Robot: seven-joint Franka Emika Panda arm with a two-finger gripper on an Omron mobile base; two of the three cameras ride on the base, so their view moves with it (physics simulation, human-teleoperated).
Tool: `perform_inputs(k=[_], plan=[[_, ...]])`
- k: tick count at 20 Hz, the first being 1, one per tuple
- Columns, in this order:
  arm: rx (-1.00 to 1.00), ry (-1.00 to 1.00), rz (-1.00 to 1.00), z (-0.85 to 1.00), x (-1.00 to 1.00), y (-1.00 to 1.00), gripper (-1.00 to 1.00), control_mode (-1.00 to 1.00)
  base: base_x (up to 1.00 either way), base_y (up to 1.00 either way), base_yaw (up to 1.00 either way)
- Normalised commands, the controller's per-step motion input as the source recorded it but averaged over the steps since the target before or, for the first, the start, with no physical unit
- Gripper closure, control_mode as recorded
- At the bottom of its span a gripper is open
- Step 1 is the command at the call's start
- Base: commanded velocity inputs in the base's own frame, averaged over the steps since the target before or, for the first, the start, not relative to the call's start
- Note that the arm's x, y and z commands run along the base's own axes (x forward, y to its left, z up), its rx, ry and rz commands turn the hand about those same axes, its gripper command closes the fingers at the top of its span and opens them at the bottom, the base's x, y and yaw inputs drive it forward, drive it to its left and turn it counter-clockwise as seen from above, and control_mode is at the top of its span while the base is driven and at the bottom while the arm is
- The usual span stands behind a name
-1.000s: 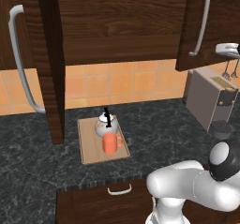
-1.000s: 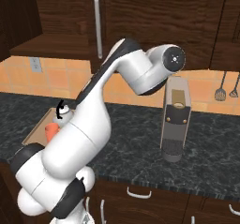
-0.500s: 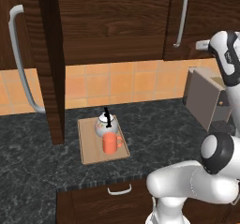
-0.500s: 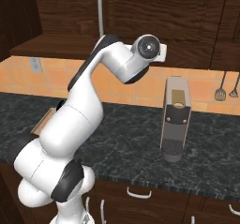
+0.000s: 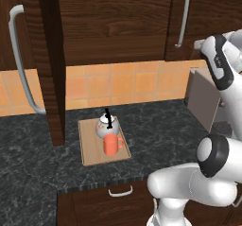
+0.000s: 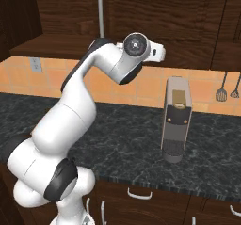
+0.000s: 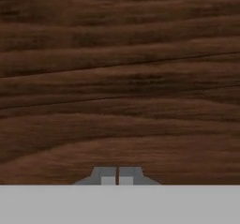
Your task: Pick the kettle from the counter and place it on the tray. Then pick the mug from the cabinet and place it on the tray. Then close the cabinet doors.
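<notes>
The two-finger gripper [image 7: 117, 178] is closed, its dark fingertips pressed together with nothing between them, facing dark brown wood-grain panelling at close range; probably a cabinet door [image 5: 201, 17], though the hand view alone cannot settle which. Well below and to its left, the squat white kettle [image 5: 106, 125] and orange-red mug [image 5: 111, 145] stand touching on the light-wood tray [image 5: 90, 147] upon the dark marbled counter [image 5: 156, 126]. The left cabinet door [image 5: 49, 59] stands ajar. No writing is readable. The right base view shows a grey boxy appliance [image 6: 176, 120].
</notes>
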Motion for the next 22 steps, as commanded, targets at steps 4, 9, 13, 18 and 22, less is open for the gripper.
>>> perform_inputs(k=[4, 9, 13, 18, 22], plan=[[0.0, 0.08, -0.03, 0.0, 0.41, -0.02, 1.0, -1.0, 0.0, 0.0, 0.0], [0.0, 0.06, 0.0, -0.02, 0.26, -0.05, 1.0, -1.0, 0.0, 0.0, 0.0], [0.0, 0.0, 0.01, 0.0, -0.03, 0.0, 1.0, -1.0, 0.0, 0.0, 0.0], [-0.02, -0.01, 0.01, 0.14, -0.83, 0.01, 1.0, -1.0, 0.0, 0.0, 0.0], [-0.26, 0.08, 0.0, 0.35, -1.0, 0.66, 1.0, -1.0, 0.0, 0.0, 0.0]])
